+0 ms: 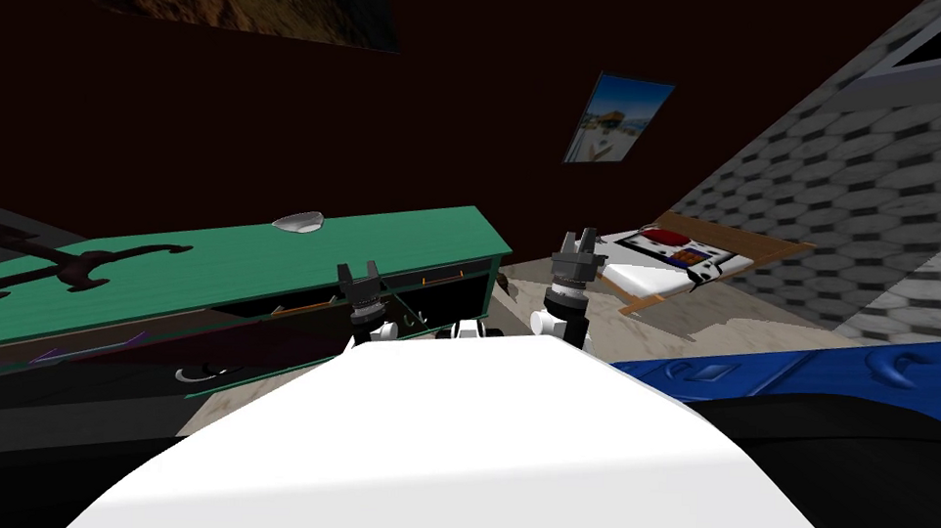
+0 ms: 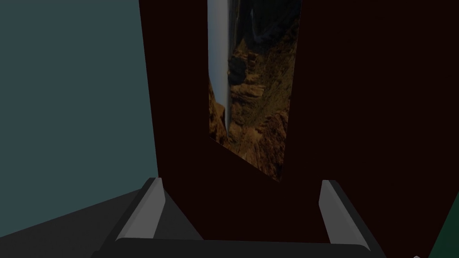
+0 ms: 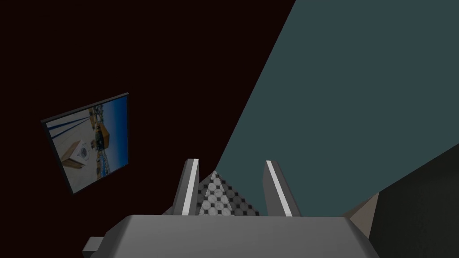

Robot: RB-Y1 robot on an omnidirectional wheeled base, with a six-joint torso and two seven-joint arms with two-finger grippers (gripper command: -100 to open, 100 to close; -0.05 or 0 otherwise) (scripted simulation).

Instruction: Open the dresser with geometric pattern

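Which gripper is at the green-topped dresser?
The left gripper, right in front of the green-topped dresser; the right gripper is raised beyond its end.

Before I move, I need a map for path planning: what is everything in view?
Green-topped dresser with dark front: one, green, front left.
Small shallow pale bowl: one, whitish, on the dresser top.
Black scroll-shaped ornament: one, black, on the dresser top.
Low bed with wooden frame: one, white with red patch, ahead right.
Framed seaside picture: one, blue, on the dark wall.
Canyon picture: one, brown, high on that wall.
Blue furniture with curved handles: one, blue, at my right.
Left gripper: one, grey, open, at the dresser's front.
Right gripper: one, grey, open, past the dresser's end.
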